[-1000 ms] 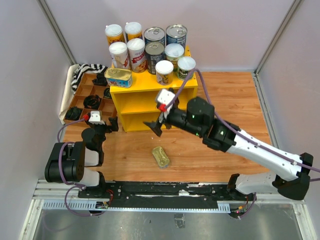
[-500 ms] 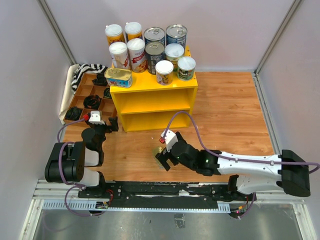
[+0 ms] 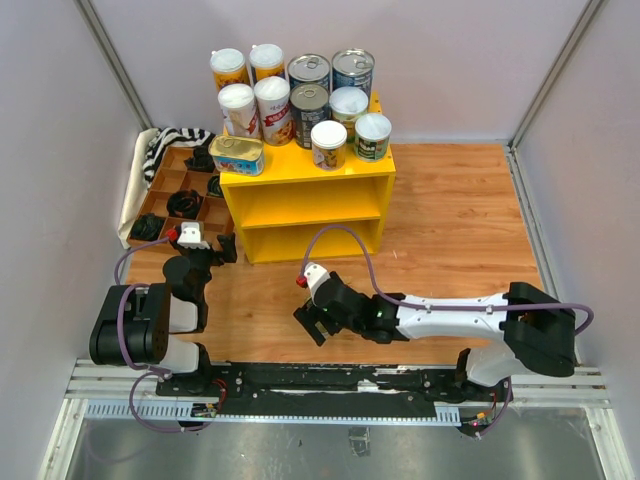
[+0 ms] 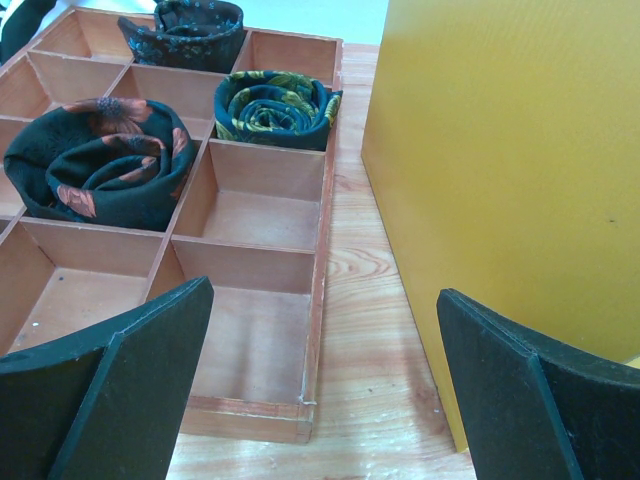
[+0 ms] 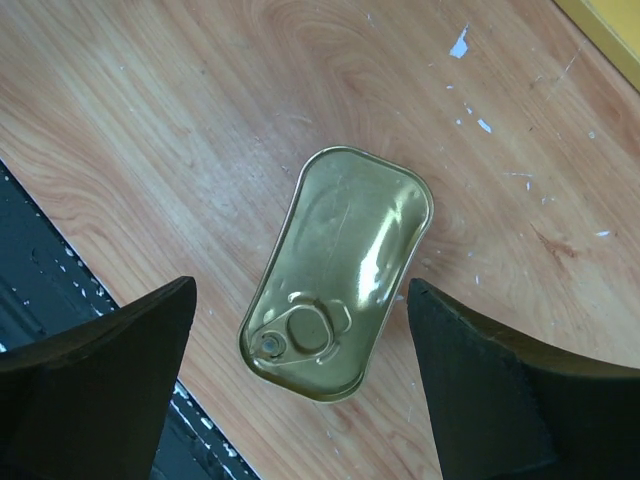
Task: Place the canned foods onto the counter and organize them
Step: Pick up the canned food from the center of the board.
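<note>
Top external: counter (image 3: 305,190) sits at 12 o'clock on the table. The canned foods (image 3: 308,100) are grouped on its top, with one flat tin (image 3: 237,155) at the 9 o'clock corner. Right gripper (image 3: 315,322) is low over the table at 6 o'clock from the counter and covers the last loose tin (image 5: 340,270) in this view. Left gripper (image 3: 212,250) is parked at 8 o'clock from the counter, next to the brown tray (image 3: 160,200).

Left wrist: jaws released, wide apart, holding nothing. Tray compartments with rolled dark cloth (image 4: 95,160) run from 12 to 10 o'clock, and the counter's side wall is at 2 o'clock.

Right wrist: loose tin lies flat on the wood, gold face up, long axis 1 to 7 o'clock, pull-tab end at 7. Jaws stand spread on either side of it and don't touch it, so nothing is grasped yet.

Step, as I read it: pick-up of the final tin. Next:
- Rotate the wrist slightly to square up with the tin's long sides, then close on it.
- Lift it clear and carry it to 12 o'clock.
- Set it down by the other flat tin. The counter top is crowded, so the approach needs care.
</note>
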You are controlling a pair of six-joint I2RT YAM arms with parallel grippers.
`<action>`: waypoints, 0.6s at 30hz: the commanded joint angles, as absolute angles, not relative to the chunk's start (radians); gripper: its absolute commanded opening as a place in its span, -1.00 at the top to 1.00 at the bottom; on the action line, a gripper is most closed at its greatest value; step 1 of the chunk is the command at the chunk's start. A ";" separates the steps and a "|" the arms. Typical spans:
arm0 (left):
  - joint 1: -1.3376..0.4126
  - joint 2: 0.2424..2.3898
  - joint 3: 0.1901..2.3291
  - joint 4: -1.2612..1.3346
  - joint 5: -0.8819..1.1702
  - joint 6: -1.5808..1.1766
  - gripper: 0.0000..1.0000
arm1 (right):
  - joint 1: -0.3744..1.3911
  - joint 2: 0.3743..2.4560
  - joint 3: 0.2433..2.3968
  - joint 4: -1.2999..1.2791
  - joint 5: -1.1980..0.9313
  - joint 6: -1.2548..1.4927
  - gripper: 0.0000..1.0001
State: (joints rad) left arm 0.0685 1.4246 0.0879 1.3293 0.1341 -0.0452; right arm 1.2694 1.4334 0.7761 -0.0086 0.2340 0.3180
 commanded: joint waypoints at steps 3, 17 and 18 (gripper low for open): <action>0.064 1.425 0.098 1.348 0.138 -0.033 -0.99 | 1.197 1.481 0.819 -0.036 0.103 0.312 -0.57; 0.063 1.425 0.098 1.350 0.137 -0.033 -0.99 | 1.081 1.504 0.915 -0.230 -0.185 -0.077 -0.03; 0.063 1.425 0.098 1.349 0.138 -0.033 -0.99 | 1.063 1.523 0.944 -0.273 -0.194 -0.111 -0.03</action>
State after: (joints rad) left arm 0.0685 1.4246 0.0879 1.3293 0.1341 -0.0452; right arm 1.1210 1.4891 0.8322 -0.1097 -0.0986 0.1036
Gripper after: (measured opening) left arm 0.996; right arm 0.558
